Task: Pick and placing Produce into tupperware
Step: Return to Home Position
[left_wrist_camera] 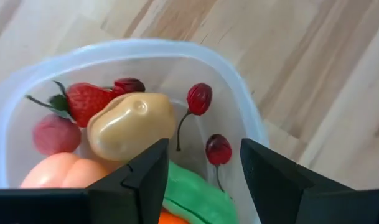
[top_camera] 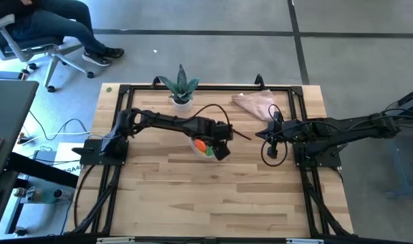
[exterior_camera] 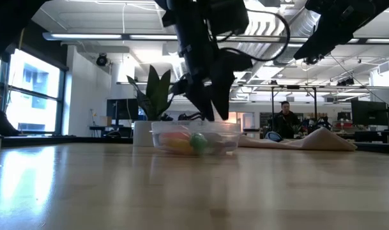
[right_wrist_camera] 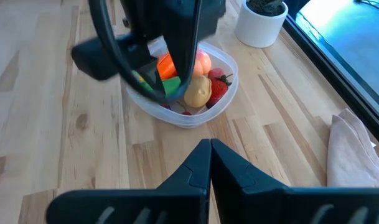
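The clear round tupperware stands mid-table and holds the produce: a beige potato, a strawberry, red cherries, a peach, a green piece and an orange carrot. My left gripper hovers open just above the tupperware, fingers pointing down over the produce and holding nothing. My right gripper is shut and empty, raised to the right of the tupperware.
A spiky green plant in a white pot stands at the far edge behind the tupperware. A pinkish-beige cloth lies at the far right. A black frame borders the tabletop. A seated person's legs show beyond the far left corner.
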Action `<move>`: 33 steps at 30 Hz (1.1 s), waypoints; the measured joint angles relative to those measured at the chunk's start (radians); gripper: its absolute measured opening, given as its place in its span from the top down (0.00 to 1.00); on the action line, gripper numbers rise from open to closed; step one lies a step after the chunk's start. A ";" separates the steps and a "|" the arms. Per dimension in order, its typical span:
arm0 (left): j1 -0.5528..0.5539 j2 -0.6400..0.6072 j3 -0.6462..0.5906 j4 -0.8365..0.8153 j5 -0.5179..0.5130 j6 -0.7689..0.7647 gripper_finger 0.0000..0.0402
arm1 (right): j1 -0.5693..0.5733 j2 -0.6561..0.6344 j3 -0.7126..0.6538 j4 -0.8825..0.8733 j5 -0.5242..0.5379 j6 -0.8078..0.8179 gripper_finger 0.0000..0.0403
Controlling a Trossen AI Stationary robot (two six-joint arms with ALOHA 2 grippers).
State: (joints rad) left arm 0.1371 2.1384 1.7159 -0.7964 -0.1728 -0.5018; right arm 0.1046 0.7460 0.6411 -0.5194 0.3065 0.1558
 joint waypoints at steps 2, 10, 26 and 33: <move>-0.003 -0.022 0.000 -0.005 0.001 -0.002 0.53 | 0.000 0.000 0.000 0.000 0.000 0.000 1.00; -0.072 -0.179 0.001 -0.120 -0.088 -0.009 0.63 | 0.000 0.000 0.000 0.000 0.000 0.000 1.00; -0.261 -0.689 -0.585 0.347 -0.136 -0.064 0.95 | 0.000 0.000 0.000 -0.001 0.000 0.000 1.00; -0.268 -1.031 -0.927 0.812 -0.007 0.148 0.98 | 0.000 0.000 0.000 0.000 0.000 0.000 1.00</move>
State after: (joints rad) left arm -0.1304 1.1079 0.7891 0.0157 -0.1800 -0.3543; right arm 0.1044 0.7464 0.6411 -0.5189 0.3065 0.1558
